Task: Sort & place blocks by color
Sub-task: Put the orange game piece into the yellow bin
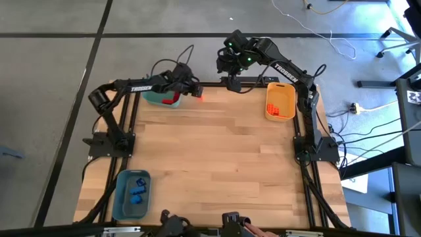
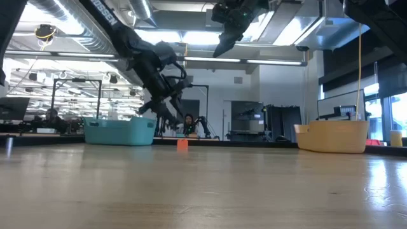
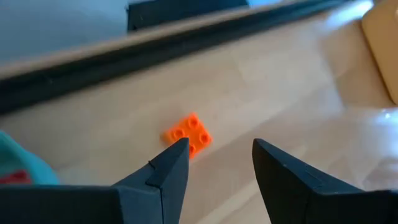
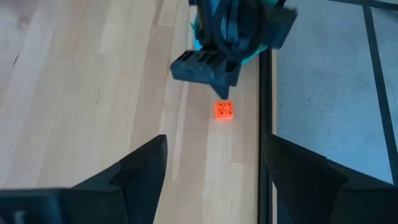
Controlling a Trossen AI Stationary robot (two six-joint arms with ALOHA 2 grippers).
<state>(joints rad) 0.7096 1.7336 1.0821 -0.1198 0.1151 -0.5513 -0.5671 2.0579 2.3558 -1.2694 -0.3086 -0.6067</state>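
Block (image 3: 189, 135), orange, lies alone near table's (image 1: 217, 158) far edge. Our left gripper (image 3: 214, 163) hovers just beside it, fingers apart. Our right gripper (image 4: 214, 158) waits high, fingers wide.

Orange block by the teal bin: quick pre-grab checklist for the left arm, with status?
1. Orange block loose on the table, nothing touching it: ok.
2. Left tool open wide enough for it: ok.
3. Left tool centred over the block: not ok, block sits ahead and toward one finger.
4. Right tool clear of the approach, raised and open above the far edge: ok.
5. Teal bin close beside the approach: cannot tell if clearance is enough.
6. Yellow-orange bin ready, orange blocks inside: ok.
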